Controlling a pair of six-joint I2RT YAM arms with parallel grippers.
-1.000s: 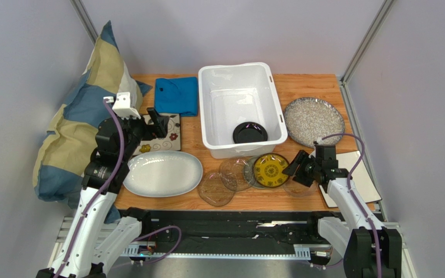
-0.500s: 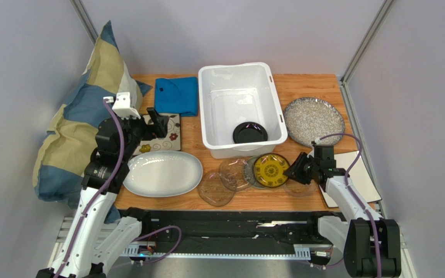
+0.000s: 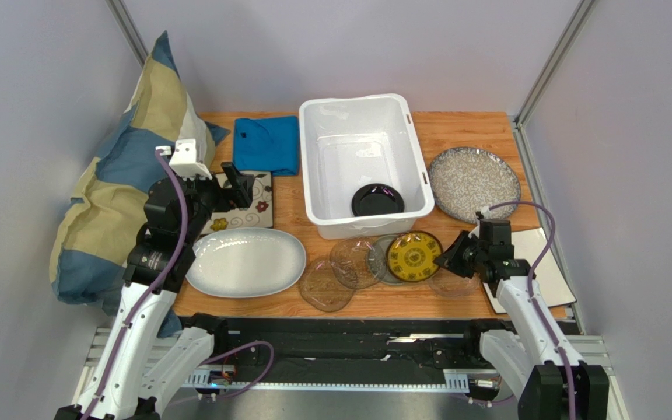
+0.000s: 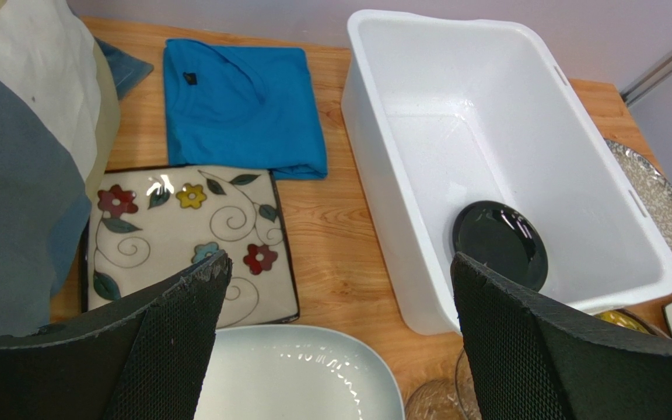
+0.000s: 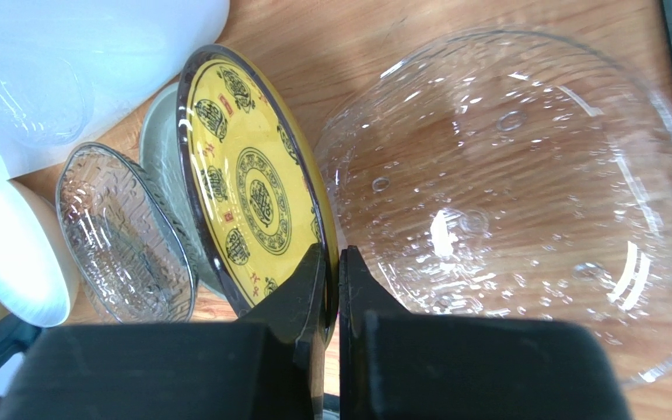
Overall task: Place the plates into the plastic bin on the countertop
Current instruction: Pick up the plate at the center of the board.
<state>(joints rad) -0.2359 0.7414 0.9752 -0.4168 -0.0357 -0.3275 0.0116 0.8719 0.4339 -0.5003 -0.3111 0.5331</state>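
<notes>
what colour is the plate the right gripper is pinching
The plate is yellow with dark ornamental medallions and a dark rim, clearest in the right wrist view.

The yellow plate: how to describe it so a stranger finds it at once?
Find the white plastic bin on the countertop. Before its near edge lie small plates, mostly clear glass. Only the yellow plate, in the right gripper, bears dark ornaments.

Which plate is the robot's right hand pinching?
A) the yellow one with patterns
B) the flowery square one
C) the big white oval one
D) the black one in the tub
A: the right gripper is shut on the rim of the yellow patterned plate.
</notes>
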